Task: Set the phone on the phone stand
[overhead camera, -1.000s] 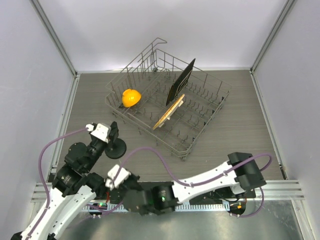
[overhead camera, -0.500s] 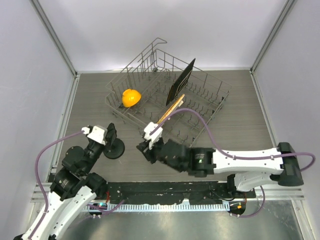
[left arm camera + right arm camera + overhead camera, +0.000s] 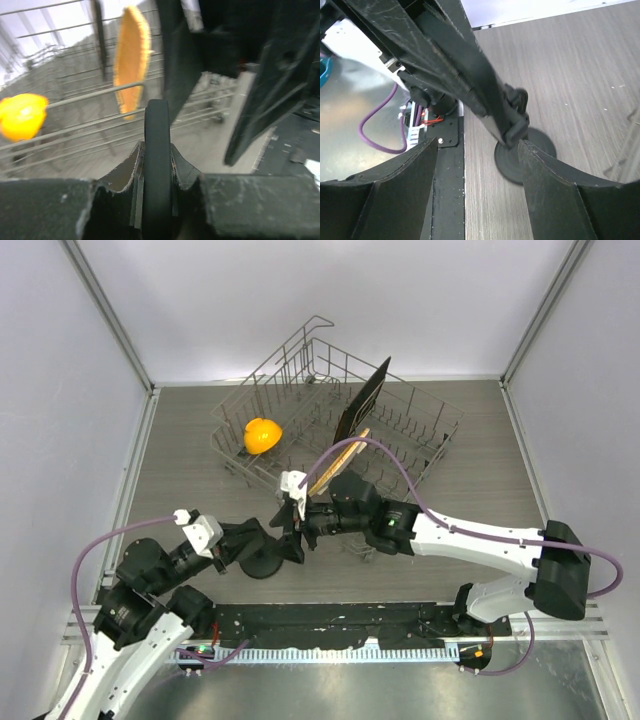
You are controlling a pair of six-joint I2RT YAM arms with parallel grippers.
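My left gripper, long and black, slants down from the upper left in the right wrist view. Its fingertips hold the upper part of the phone stand (image 3: 517,125), above the stand's round base (image 3: 532,157). My right gripper (image 3: 477,145) is open, one finger on either side of the left gripper's tips without touching them. My left gripper (image 3: 157,150) is shut on a black part of the stand seen edge-on. From above, the left gripper (image 3: 245,538) and right gripper (image 3: 289,536) meet over the stand's base (image 3: 262,564).
A wire dish rack (image 3: 400,440) stands just behind the grippers. It holds an orange object (image 3: 262,434), an upright black board (image 3: 362,400) and a leaning wooden board (image 3: 338,465). The black mounting plate and metal rail (image 3: 330,625) run along the near edge.
My right arm swung from near the bases up to the stand and its jaws opened. My left gripper shifted right and nearer, carrying the stand with it.
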